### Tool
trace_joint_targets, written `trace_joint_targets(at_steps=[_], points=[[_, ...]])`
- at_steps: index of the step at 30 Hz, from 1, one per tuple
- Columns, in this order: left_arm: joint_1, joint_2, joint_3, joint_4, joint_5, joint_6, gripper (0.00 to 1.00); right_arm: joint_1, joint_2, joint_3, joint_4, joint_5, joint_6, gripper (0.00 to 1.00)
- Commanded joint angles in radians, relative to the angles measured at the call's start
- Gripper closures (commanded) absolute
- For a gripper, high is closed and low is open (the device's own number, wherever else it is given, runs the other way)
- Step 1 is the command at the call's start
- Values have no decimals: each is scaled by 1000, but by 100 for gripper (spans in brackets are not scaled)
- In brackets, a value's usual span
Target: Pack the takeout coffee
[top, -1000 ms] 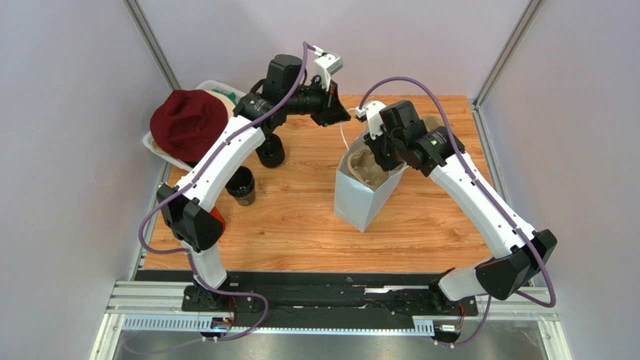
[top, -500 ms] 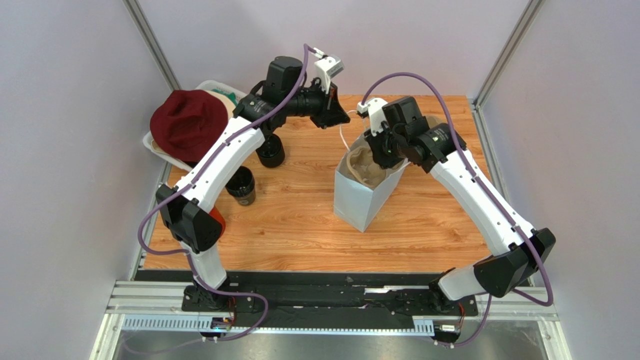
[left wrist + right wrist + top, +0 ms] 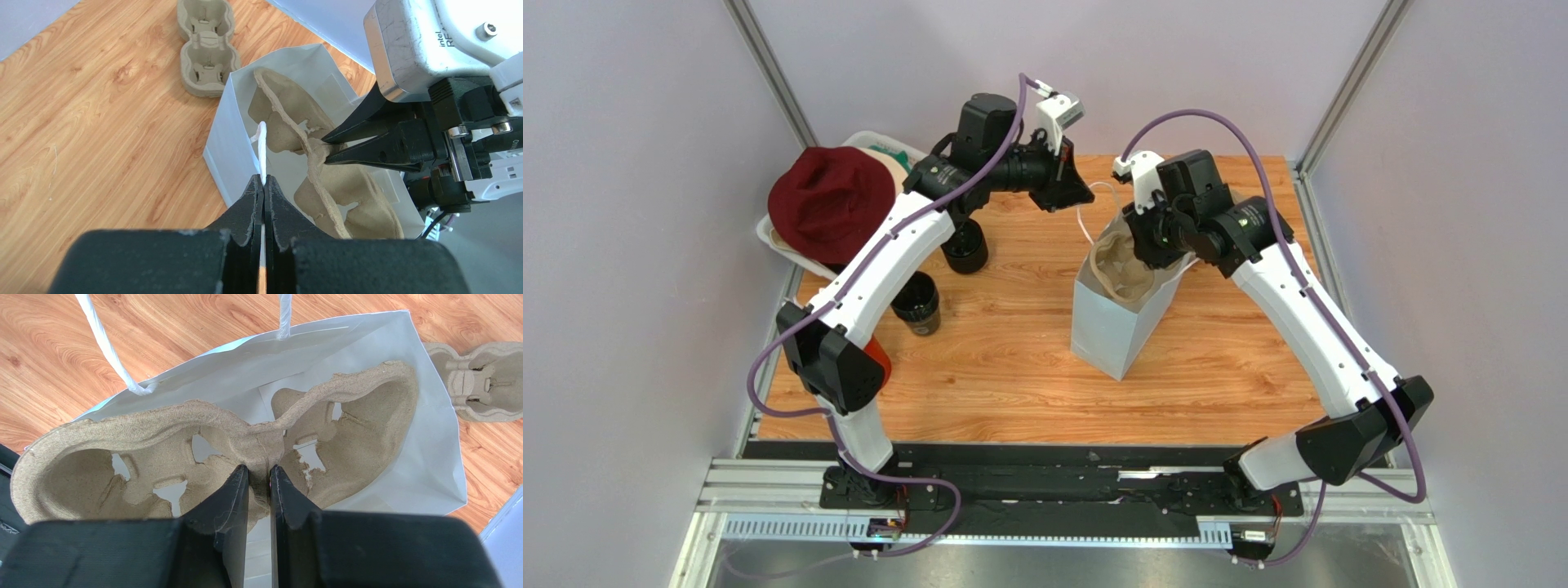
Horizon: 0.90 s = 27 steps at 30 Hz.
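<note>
Left gripper [image 3: 263, 184] is pinched fully closed on the white handle [image 3: 261, 144]; right gripper [image 3: 259, 478] is clamped narrow on the centre rib of the pulp tray [image 3: 153, 435], which sits on edge in the mouth of the paper bag [image 3: 1109, 328]. Takeout coffee [image 3: 918, 303] stands on the table [image 3: 1014, 355], well left of the bag, not packed. Risks: tray wedges across the mouth, its ragged rib tears in the grip, or pushing down against a one-handle hold tips the bag.

The left arm [image 3: 891, 251] and the right arm [image 3: 1308, 321] have white shells between black joints and a loose purple cable [image 3: 1185, 119] each, and a silver camera housing [image 3: 423, 43] at upper right shows a screw and "intel".
</note>
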Motion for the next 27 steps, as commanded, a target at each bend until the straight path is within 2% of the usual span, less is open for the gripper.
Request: trace_joint_targets(at_steps=[1, 9, 14, 20, 27], points=[[-5, -61, 8, 4, 2, 31, 100, -5, -11, 23, 13, 64, -33, 100], [-5, -61, 23, 1, -16, 29, 100, -3, -16, -29, 4, 81, -136, 100], [-5, -50, 31, 8, -16, 15, 100, 12, -4, -49, 1, 54, -165, 100], [-5, -41, 38, 12, -28, 0, 100, 37, 30, -67, 3, 95, -185, 100], [-4, -47, -1, 15, -125, 1, 100, 54, 55, -87, 4, 138, -205, 100]])
